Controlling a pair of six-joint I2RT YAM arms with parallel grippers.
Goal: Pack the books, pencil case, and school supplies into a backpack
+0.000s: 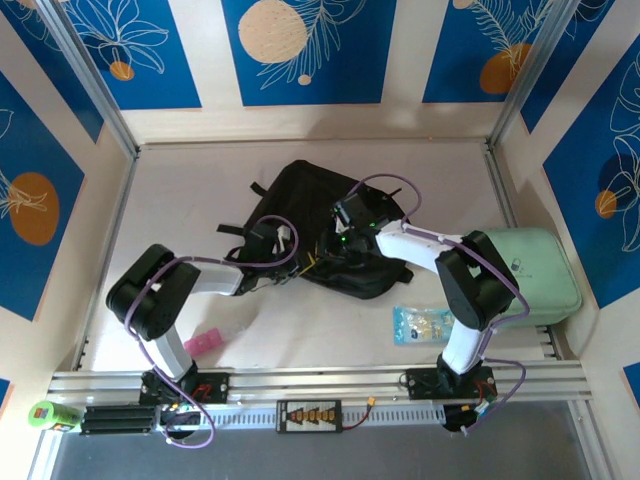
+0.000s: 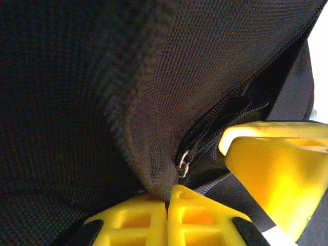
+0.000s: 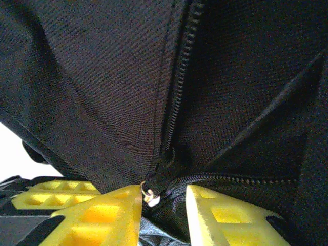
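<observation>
While pinching a fold of the mid-table backpack (image 1: 305, 200) with left gripper (image 2: 167, 199) clamped tight, straddles the zip pull (image 3: 149, 195) with right gripper (image 3: 164, 193) jaws apart; could miss the pull and snag fabric if closing off-centre

- The backpack (image 1: 325, 225), of black woven fabric, lay slumped, a fold pinched between the closed jaws of the left gripper (image 2: 167, 199).
- Its metal zip pull (image 3: 148, 196) sat between the right gripper's (image 3: 164, 193) parted jaws, against one finger.
- The mint-green pencil case (image 1: 535, 275) lay well right of both jaws.
</observation>
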